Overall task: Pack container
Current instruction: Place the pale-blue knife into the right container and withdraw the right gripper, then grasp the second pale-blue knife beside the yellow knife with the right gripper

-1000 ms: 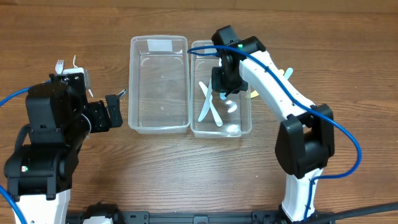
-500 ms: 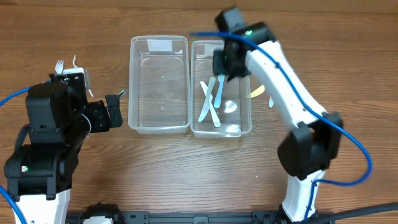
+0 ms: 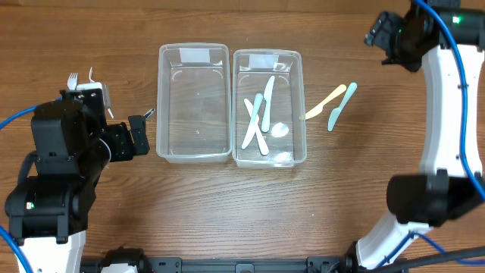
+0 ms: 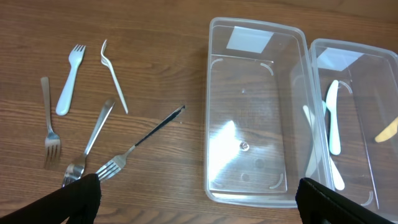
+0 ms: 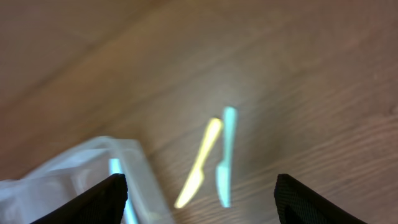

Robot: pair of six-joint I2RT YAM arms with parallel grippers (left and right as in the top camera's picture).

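Two clear plastic containers stand side by side. The left container [image 3: 193,98] [image 4: 255,124] has nothing in it. The right container [image 3: 267,53] holds several pale plastic knives [image 3: 267,97]. A yellow knife [image 3: 326,101] [image 5: 200,163] and a teal knife [image 3: 341,106] [image 5: 226,155] lie on the table to its right. My right gripper [image 3: 383,32] [image 5: 199,199] hangs open and empty, high at the back right. My left gripper [image 3: 140,133] [image 4: 199,199] is open and empty, left of the containers.
Several forks lie on the wood at the left: a white fork [image 4: 69,81], a bent white one [image 4: 114,74] and metal ones [image 4: 140,142] [image 4: 50,124]. In the overhead view the left arm hides most of them. The right wrist view is blurred.
My right gripper opened over the right container, left a knife there, and swung away to the back right. The left arm has not moved.
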